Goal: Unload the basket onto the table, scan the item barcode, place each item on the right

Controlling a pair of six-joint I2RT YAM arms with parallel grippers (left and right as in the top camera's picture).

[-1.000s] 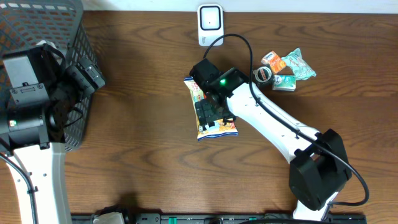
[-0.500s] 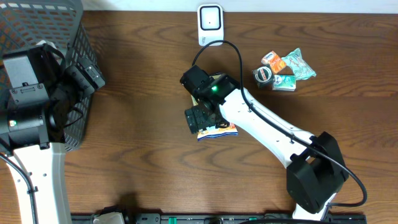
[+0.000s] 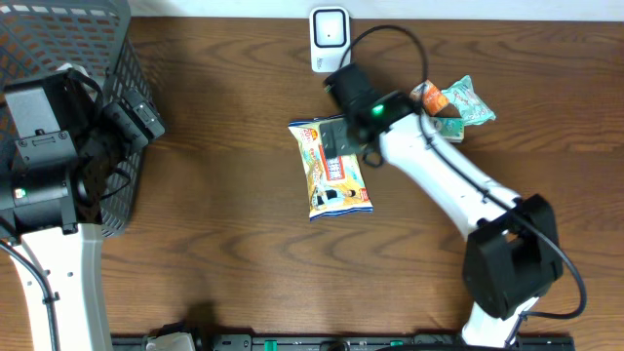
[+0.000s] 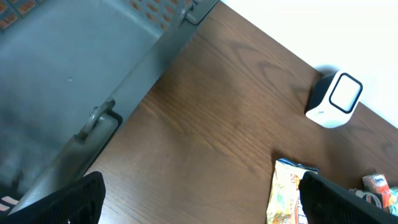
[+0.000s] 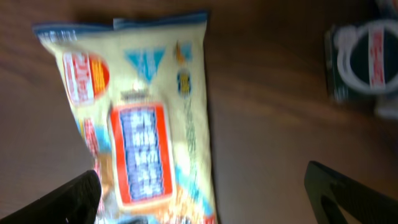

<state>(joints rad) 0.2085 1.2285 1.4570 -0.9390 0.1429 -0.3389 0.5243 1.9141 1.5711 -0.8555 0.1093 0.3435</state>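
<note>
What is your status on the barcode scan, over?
Both hands open, empty: left hand by basket, right hand above snack bag. Bag flat on table, short of scanner. Nothing blocking.

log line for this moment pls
right hand: open over yellow plastic snack bag, not holding | bag: flat on brown wooden table | left hand: open, by grey mesh basket

Shop checkout bench: scanner (image 3: 330, 39), mesh basket (image 3: 115, 60)

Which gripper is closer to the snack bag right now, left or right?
Right. The right gripper hangs open over the upper end of the bag. The left gripper is far off across the table, open by the basket.
</note>
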